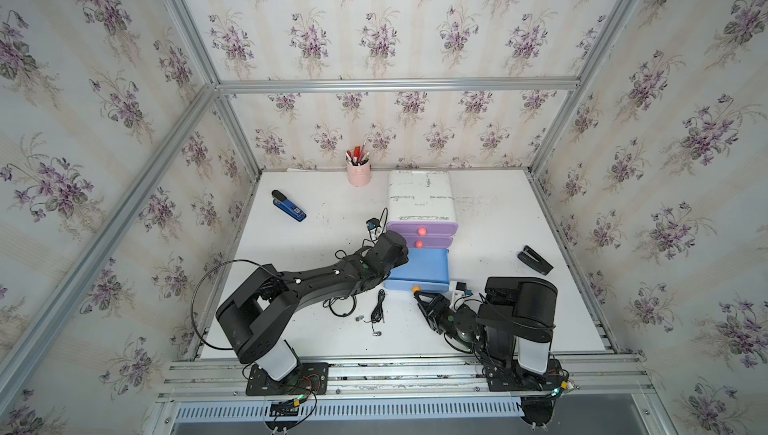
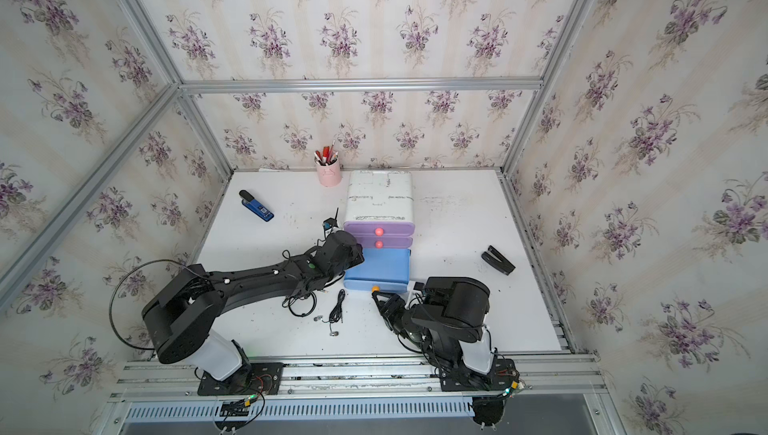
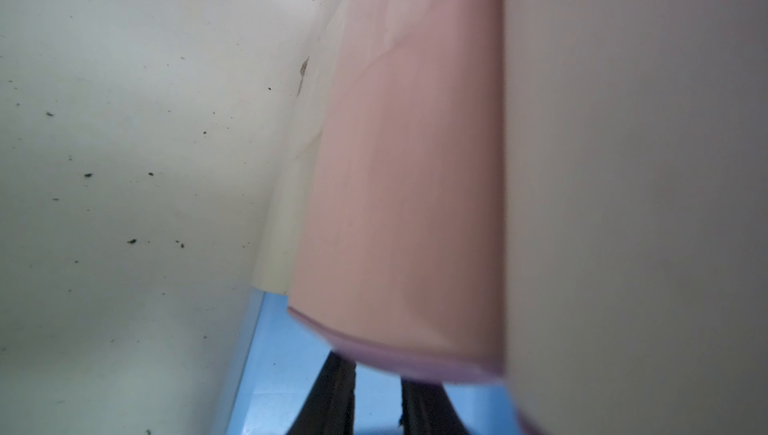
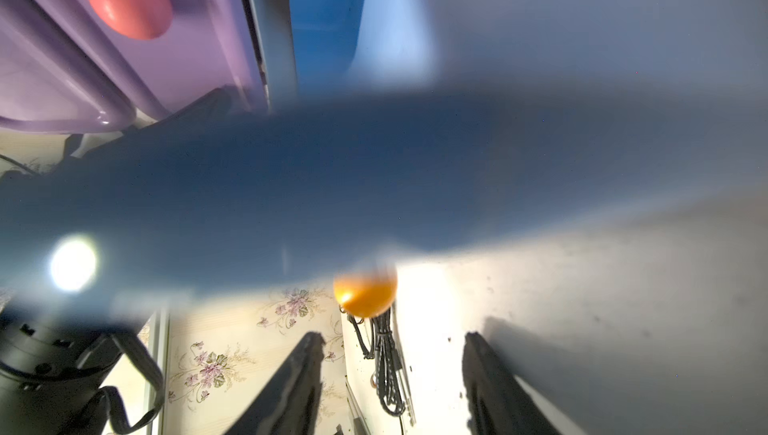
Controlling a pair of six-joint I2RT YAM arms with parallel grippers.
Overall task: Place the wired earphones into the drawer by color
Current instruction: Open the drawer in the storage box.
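The drawer (image 1: pixel 419 196) is a white unit with two shut purple drawers and a blue drawer (image 1: pixel 422 269) pulled out toward me, seen in both top views. My left gripper (image 3: pixel 378 374) is down at the blue drawer's (image 3: pixel 286 370) left side, hidden under its wrist (image 1: pixel 386 252) from above. Its fingers stand a little apart, with only blue between them. My right gripper (image 1: pixel 419 298) is open just short of the orange knob (image 4: pixel 365 293), holding nothing. Black wired earphones (image 1: pixel 377 308) lie coiled on the table in front of the drawer, with a second black loop (image 1: pixel 341 309) beside them.
A pink pen cup (image 1: pixel 358 173) stands at the back, left of the unit. A blue stapler (image 1: pixel 289 205) lies at the far left and a black stapler (image 1: pixel 535 259) at the right. Two loose earbuds (image 1: pixel 360 318) rest near the cables.
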